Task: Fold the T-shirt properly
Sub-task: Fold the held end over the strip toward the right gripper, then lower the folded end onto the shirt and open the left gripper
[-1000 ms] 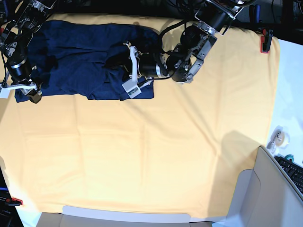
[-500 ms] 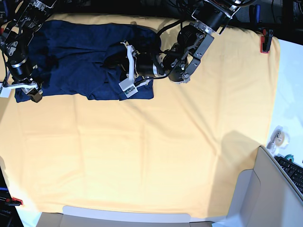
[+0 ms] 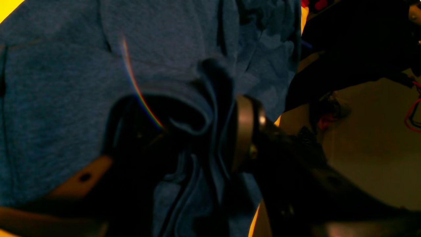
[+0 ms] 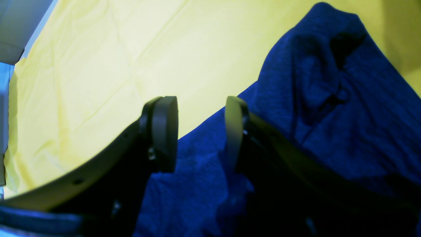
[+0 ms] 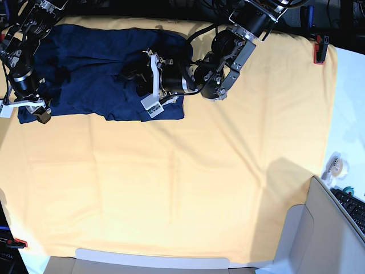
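The dark navy T-shirt point(image 5: 91, 68) lies spread at the back left of the table, crumpled near its right end. My left gripper point(image 5: 149, 80) is raised over that right end. In the left wrist view its jaws point(image 3: 184, 131) stand slightly apart, and a bunched fold of the T-shirt point(image 3: 210, 98) rests against one finger pad point(image 3: 243, 131). My right gripper point(image 5: 35, 111) sits at the shirt's front left corner. Its fingers point(image 4: 164, 131) are apart, astride the T-shirt's edge point(image 4: 204, 164), with nothing pinched.
A yellow-orange cloth point(image 5: 199, 171) covers the whole table. Red clamps hold it at the back right point(image 5: 320, 50) and front left point(image 5: 20, 242). A grey-white box point(image 5: 319, 228), a keyboard point(image 5: 353, 208) and a tape roll point(image 5: 336, 165) stand at the right edge.
My left arm has stayed in place over the shirt's right end, and its jaws have opened slightly. The right arm has not moved.
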`<state>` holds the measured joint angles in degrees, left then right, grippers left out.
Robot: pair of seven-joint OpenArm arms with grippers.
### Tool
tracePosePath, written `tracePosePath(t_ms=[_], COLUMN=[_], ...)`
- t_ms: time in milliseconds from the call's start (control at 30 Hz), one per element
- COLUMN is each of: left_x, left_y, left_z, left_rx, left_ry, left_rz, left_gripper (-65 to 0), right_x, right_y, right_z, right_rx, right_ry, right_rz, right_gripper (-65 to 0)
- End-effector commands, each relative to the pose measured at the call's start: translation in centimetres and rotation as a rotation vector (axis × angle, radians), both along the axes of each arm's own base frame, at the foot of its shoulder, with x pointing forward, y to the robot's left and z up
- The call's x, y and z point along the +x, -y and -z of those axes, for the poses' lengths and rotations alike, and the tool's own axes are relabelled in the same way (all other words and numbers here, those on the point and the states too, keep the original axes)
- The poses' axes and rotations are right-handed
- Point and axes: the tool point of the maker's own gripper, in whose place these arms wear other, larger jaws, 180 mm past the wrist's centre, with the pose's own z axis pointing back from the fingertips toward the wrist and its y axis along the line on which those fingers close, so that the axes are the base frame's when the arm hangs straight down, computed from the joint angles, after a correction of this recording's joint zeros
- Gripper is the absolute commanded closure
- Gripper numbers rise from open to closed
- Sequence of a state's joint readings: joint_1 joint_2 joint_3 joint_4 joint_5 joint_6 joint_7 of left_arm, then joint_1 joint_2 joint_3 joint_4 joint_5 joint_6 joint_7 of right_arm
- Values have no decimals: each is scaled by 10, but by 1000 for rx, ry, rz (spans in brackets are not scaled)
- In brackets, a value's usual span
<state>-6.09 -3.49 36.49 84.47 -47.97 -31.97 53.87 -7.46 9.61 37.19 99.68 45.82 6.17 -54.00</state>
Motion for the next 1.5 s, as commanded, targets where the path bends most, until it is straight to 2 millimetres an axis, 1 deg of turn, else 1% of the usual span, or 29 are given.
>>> tracePosePath(t_ms=[0, 100, 233, 333, 400, 567, 600, 667, 700, 733, 767, 867, 933, 967, 1100, 1167, 1267, 1333, 1400, 1467], left_x=[7, 6, 9, 11, 7, -3, -2, 2, 7, 14, 20, 40, 45, 46, 48, 42, 43, 39, 37, 34], left_y=[7, 7, 6, 6, 2, 3, 2, -2, -9, -19, -29, -60, -76, -83, -100, -105, -106, -102, -96, -91], left_z=[-17, -17, -23, -42, -52, -87, -91, -94, -91, -86, -83, -70, -60, -55, -44, -29, -15, 0, 8, 9], left_rx=[-57, -53, -59, -85, -72, -87, -92, -90, -73, -48, -28, 41, 89, 111, 160, 180, 205, 237, 250, 250], left_ry=[31, 29, 49, 106, 149, 262, 277, 286, 288, 287, 288, 253, 233, 231, 223, 178, 174, 165, 163, 165], left_rz=[-3, 1, 2, 10, 39, 94, 90, 74, 57, 36, 14, -85, -122, -124, -130, -136, -155, -151, -141, -132], left_gripper=[-239, -272, -275, -275, -275, -275, -275, -273, -267, -239, -194, -7, 0, -9, 0, 0, 0, 0, 0, 0], right_x=[6, 6, 6, 6, 6, 6, 6, 6, 6, 6, 6, 2, 2, 2, 2, 3, 3, 3, 3, 2], right_y=[5, 5, 5, 5, 5, 5, 5, 5, 5, 5, 4, 4, 4, 4, 4, 3, 3, 3, 4, 4], right_z=[-16, -15, -15, -15, -15, -15, -15, -15, -15, -14, -14, -11, -11, -10, -10, -10, -10, -10, -10, -10], right_rx=[-29, -28, -27, -27, -27, -27, -27, -27, -27, -27, -25, -25, -25, -24, -24, -23, -23, -23, -24, -24], right_ry=[51, 48, 47, 47, 47, 47, 47, 47, 47, 46, 46, 35, 35, 34, 34, 33, 33, 33, 33, 32], right_rz=[-4, -3, -2, -2, -2, -2, -2, -2, -2, -2, -2, -2, -2, -2, -2, -6, -6, -6, -5, -3], right_gripper=[-240, -240, -240, -240, -240, -240, -240, -240, -240, -240, -240, -240, -240, -240, -240, -240, -240, -240, -240, -240])
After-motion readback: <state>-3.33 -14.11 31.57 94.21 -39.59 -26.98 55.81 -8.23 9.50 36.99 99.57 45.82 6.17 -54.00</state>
